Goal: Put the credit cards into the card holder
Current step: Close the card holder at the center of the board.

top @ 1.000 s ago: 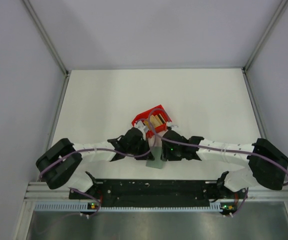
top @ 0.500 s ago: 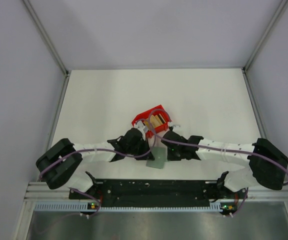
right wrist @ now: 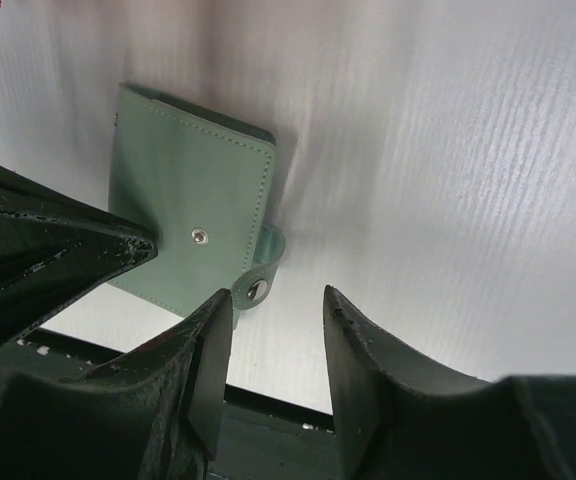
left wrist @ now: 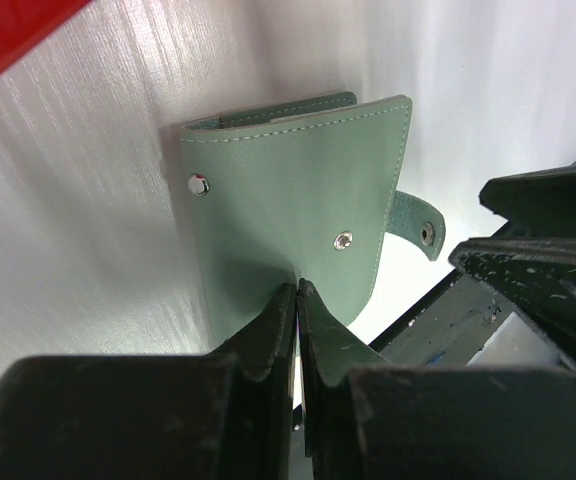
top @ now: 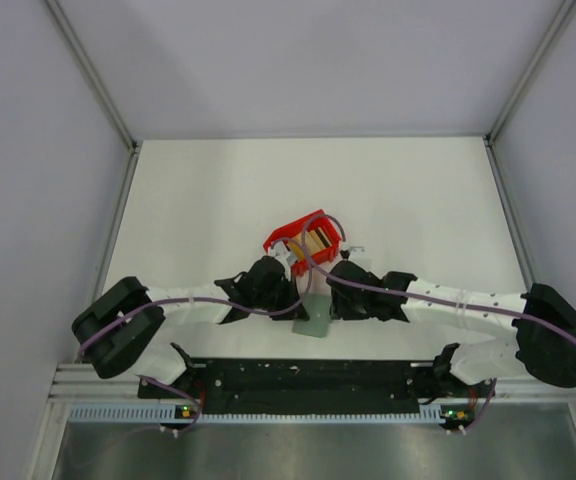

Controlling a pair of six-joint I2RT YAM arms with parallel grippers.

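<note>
One grey-green card holder (left wrist: pixel 298 190) is showing, bearing two metal snap studs (left wrist: pixel 199 184) on its cover and a third on its one strap tab (left wrist: pixel 413 215). One red bin (top: pixel 286 237) is holding tan credit cards (top: pixel 316 240), packed too closely to count. Two grippers are appearing: the left gripper (left wrist: pixel 296 287) and the right gripper (right wrist: pixel 278 296).

Card holder (left wrist: pixel 288 190) under shut left fingers (left wrist: pixel 264 340)

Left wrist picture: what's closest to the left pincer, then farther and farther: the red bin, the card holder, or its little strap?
1. card holder: its cover is under the left pincer's shut tips.
2. strap: sticks out from the holder's right side.
3. red bin: far off in the top-left corner.
</note>
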